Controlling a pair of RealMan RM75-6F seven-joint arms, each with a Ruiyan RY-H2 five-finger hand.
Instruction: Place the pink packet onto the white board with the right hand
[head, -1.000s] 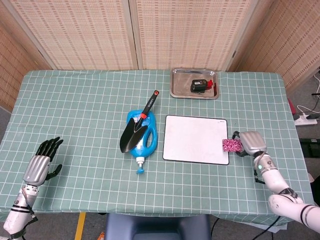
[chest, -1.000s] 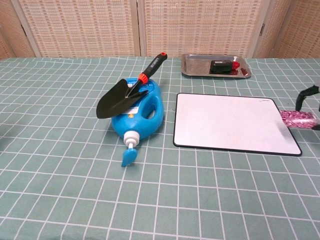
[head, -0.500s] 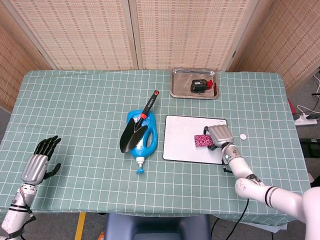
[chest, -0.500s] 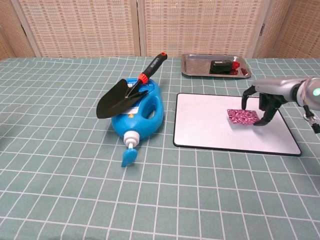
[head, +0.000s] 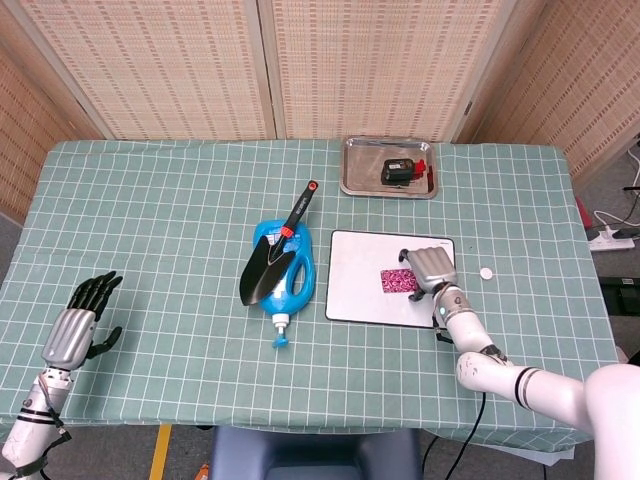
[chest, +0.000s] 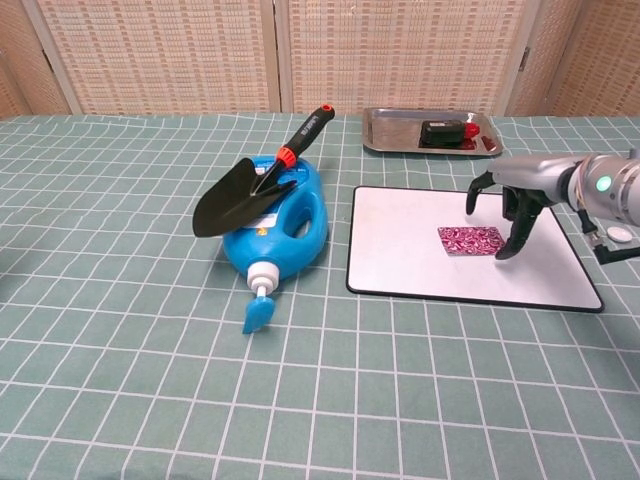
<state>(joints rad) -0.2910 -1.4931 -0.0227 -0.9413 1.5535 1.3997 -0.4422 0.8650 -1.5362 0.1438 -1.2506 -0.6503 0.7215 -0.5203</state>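
1. The right hand (chest: 505, 205) is over the right part of the white board (chest: 400, 262), fingers curved down and spread. Its fingertips (chest: 508, 249) come down right beside the right end of the pink packet (chest: 470, 240). I honestly can't tell whether it's gripping the packet or only touching it; the head view shows the same hand (head: 431, 268) covering the packet's right edge.
2. The pink packet (head: 397, 280) lies flat on the board, right of the board's middle and fully inside its black border.
3. The white board (head: 355, 290) sits on the green checked tablecloth (head: 150, 220), about mid-table, a bit to the right.
4. Just right of the board there's a small white round thing (head: 486, 272) on the cloth, can't make out what it is.
5. Left of the board is a blue watering jug (chest: 285, 228) lying on its side, nozzle pointing to the near edge. A black trowel (chest: 238, 195) with a black-and-orange handle rests across the top of it.
6. On the far side of the board is a metal tray (chest: 385, 135) with a black and red object (chest: 445, 131) in it.
7. The left hand (head: 80, 320) is way off at the near left corner, held above the table by its edge, fingers spread and holding nothing.
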